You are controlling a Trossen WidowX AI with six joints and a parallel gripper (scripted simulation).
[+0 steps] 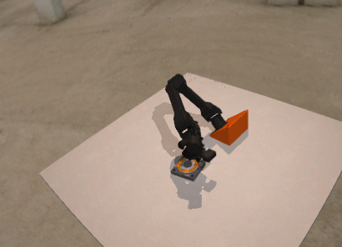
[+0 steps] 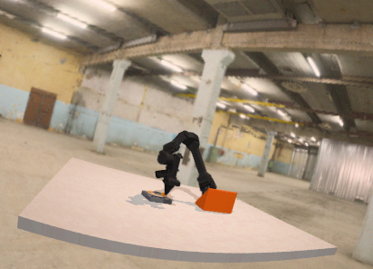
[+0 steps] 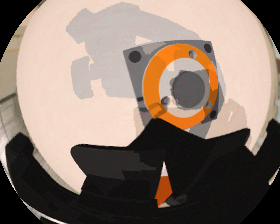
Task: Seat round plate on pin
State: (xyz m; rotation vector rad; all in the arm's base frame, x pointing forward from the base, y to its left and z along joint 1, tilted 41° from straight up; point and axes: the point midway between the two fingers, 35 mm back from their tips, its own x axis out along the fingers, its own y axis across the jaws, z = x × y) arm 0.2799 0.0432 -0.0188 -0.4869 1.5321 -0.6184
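The end effector is closed on nothing, fingers pinched together, judged to serve as a pusher for turning the round plate by its orange tab, which is seen just beneath the fingertips. The plate is seated on the post over the grey base, directly ahead of and below the end effector; whether the hole is over the pin cannot be told. Open counter is left all round the base edges, the orange wedge lying well behind, so sweeping room is judged ample.
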